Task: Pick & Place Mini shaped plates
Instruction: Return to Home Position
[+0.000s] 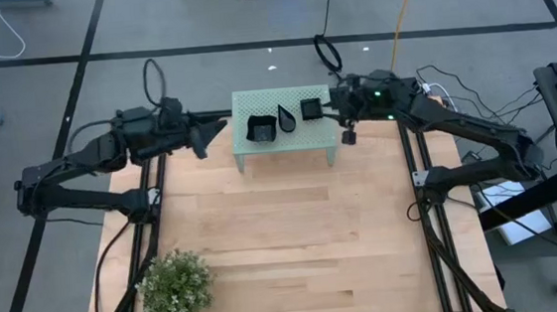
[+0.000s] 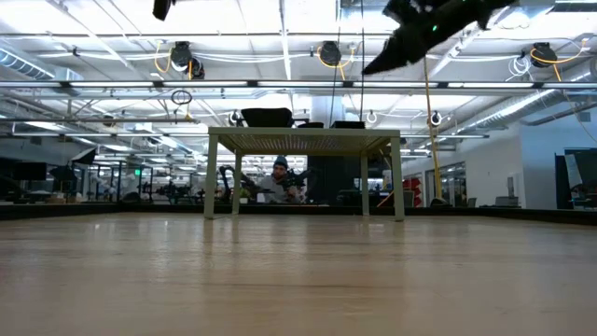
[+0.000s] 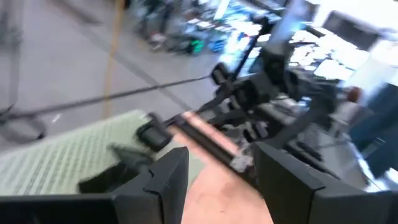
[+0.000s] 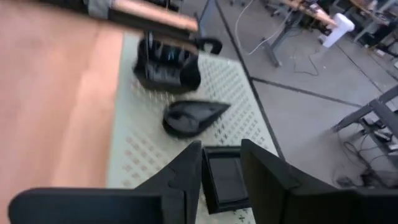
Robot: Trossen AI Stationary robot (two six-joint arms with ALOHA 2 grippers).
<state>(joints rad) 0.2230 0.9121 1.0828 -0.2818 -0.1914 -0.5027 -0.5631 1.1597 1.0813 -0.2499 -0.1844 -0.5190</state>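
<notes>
A mint-green perforated stand (image 1: 288,147) sits at the table's far middle. Three glossy black mini plates lie on it: a wavy-edged square (image 1: 261,128) (image 4: 168,65), a teardrop (image 1: 286,116) (image 4: 189,117) and a small square (image 1: 312,108) (image 4: 225,180). My right gripper (image 1: 334,106) (image 4: 221,155) is open at the stand's right end, with its fingers in the air well above the small square. My left gripper (image 1: 219,129) (image 3: 217,165) is open in the air just off the stand's left end, pointing toward the plates. My right gripper comes slanting down from the table's right, and the small square plate's near edge (image 4: 224,152) shows in the gap between its fingers. The plate lies flat on the stand. Neither finger touches it.
A green bushy plant (image 1: 176,284) stands at the near left corner. Black frame rails (image 1: 428,214) run along both table sides. The wooden tabletop (image 1: 295,234) lies between stand and near edge. A person (image 2: 280,177) sits in the room far behind the table.
</notes>
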